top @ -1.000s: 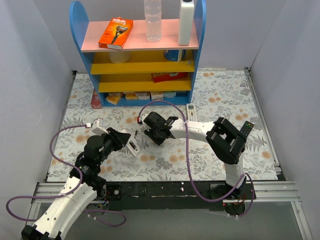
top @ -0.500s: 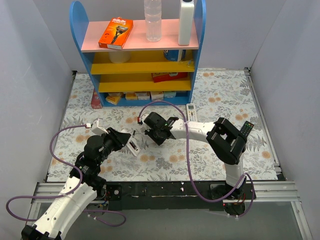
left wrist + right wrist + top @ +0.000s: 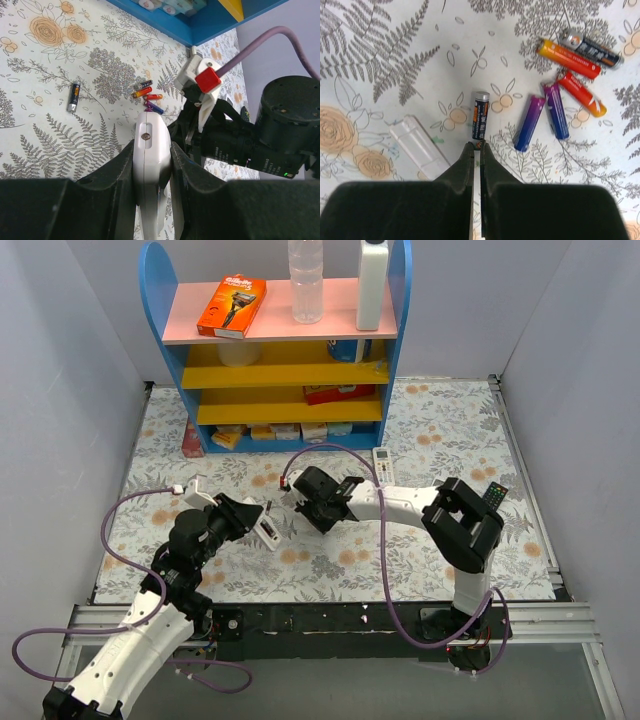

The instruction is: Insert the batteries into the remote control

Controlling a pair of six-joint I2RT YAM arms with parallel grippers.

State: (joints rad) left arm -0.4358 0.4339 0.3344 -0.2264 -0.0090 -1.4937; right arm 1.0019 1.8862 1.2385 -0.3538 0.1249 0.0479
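— Starting nearest: spot any change?

— None at the left pincer (image 3: 151, 165): clamped on the remote control (image 3: 149, 131) exactly as 1 second ago, far end aimed toward the cells.

— And a little farther out?

— Look at the right pincer (image 3: 477, 146): shifted a touch toward its own side since then, fingers together, tips closed on the near end of 1 dark cell (image 3: 480, 121).

— Meaning what for the loading?

— Probably picking that cell. No sign of a battery fitted yet (cannot see the compartment side, though).

— And the other batteries (image 3: 555, 110)?

— Just beyond: 5 more, purple, red, orange and dark, bunched on the floral worktop (image 3: 40, 125). Near the dark cell but apart from it, a white flat strip (image 3: 420, 147), maybe the battery door.

— Then the room?

— Farther back, 1 white remote (image 3: 383, 462) and 1 black remote (image 3: 495, 498), then a blue shelf unit (image 3: 155, 310) carrying an orange box (image 3: 232, 306), a clear bottle (image 3: 306, 285) and a white bottle (image 3: 371, 285) on top. Plain pale walls (image 3: 70, 360) all round.
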